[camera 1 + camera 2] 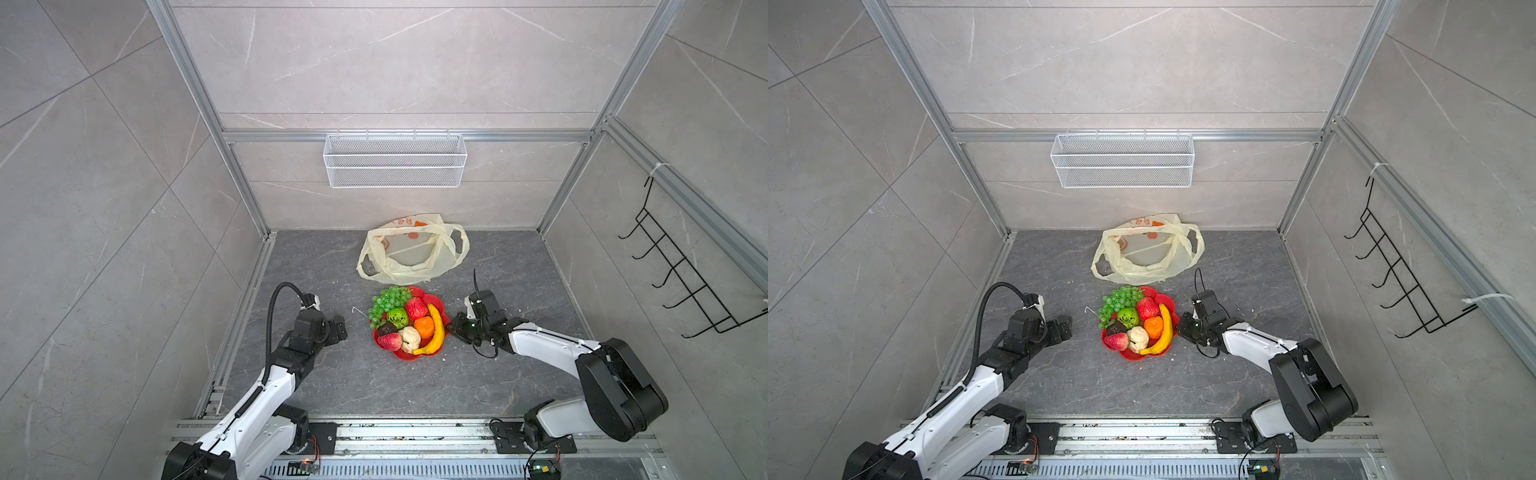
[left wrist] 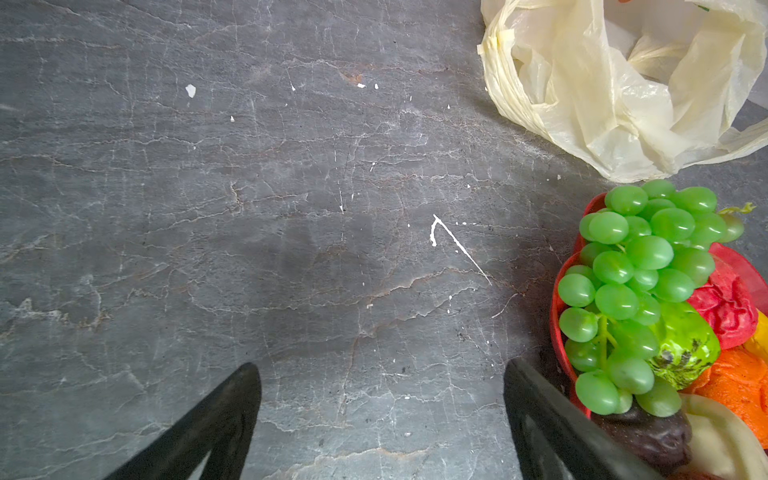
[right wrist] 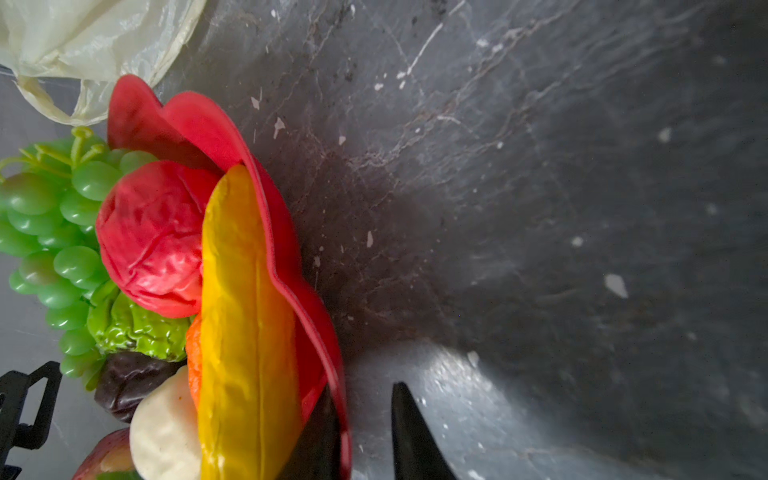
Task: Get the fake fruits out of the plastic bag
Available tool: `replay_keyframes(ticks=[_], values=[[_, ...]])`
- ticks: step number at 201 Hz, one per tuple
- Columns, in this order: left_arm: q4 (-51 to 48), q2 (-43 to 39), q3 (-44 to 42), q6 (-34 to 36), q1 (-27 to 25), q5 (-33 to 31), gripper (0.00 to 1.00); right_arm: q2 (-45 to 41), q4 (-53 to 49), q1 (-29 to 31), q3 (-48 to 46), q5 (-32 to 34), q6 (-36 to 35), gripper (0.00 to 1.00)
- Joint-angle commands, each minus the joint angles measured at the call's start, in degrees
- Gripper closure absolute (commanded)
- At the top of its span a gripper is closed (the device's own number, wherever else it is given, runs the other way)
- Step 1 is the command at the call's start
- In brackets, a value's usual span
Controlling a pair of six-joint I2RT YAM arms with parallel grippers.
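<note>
A: Starting with the surface [image 1: 374,386], what do we have on it?

B: The plastic bag [image 1: 415,270] lies slumped just beyond the red plate [image 1: 406,356], with a handle out to either side. We see no lump through the thin film, so we judge it empty.

A: And the fake fruits [image 1: 409,328]?

B: All piled on the plate. The grape bunch [image 1: 388,301] spills over the plate's far-left rim. The banana [image 1: 435,330] lies along its right rim. Its long axis runs from the plate's far side to its near side, and the near tip hooks toward the plate's middle.

A: Our end effectors?

B: The left end effector [image 2: 380,368] hangs left of the plate, spread wide and holding nothing. The right end effector [image 3: 363,388] sits at the plate's right rim, nearest the banana. Its jaws stand narrowly apart with the rim between them. One is against the inner side and the outer one is clear, with bare surface showing in the gap. We read it as gripping nothing.

A: The next move?

B: We'd judge it a retreat rightward, straight away from the plate, so the rim isn't dragged.
</note>
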Motion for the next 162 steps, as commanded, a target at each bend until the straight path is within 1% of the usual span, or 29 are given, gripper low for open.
replay_keyframes(ticks=[1, 42, 76, 115, 121, 124, 129, 137, 162], values=[[1.8, -0.5, 0.7, 1.3, 0.0, -1.2, 0.07, -3.0, -5.3, 0.1, 2.2, 4.1, -1.8, 0.69], [1.8, -0.8, 0.5, 1.3, 0.0, -1.5, 0.07, -5.9, -8.5, 0.0, 2.5, 6.5, -2.8, 0.61], [2.0, -0.7, 0.4, 1.4, 0.0, -2.0, 0.07, -8.8, -13.2, -0.1, 2.9, 10.1, -3.8, 0.59], [1.9, -1.1, 0.3, 1.4, 0.0, -3.5, 0.07, -15.7, -20.1, -0.1, 3.7, 15.5, -6.6, 0.57], [1.6, -1.3, 0.4, 1.3, 0.0, -4.3, 0.06, -17.0, -21.4, -0.1, 4.0, 16.7, -7.3, 0.56], [1.4, -1.5, 0.4, 1.2, 0.0, -4.8, 0.02, -17.8, -22.0, -0.1, 4.0, 17.4, -7.8, 0.55], [1.2, -1.8, 0.5, 1.1, 0.0, -5.6, 0.0, -18.9, -23.1, -0.1, 4.4, 18.6, -8.5, 0.55], [0.6, -2.5, 0.4, 1.1, 0.0, -7.1, 0.0, -21.0, -24.6, -0.1, 4.8, 20.9, -9.8, 0.52], [-1.6, -5.8, 0.7, 0.5, 0.0, -13.0, 0.0, -27.9, -27.1, -0.1, 5.1, 29.6, -12.6, 0.36]])
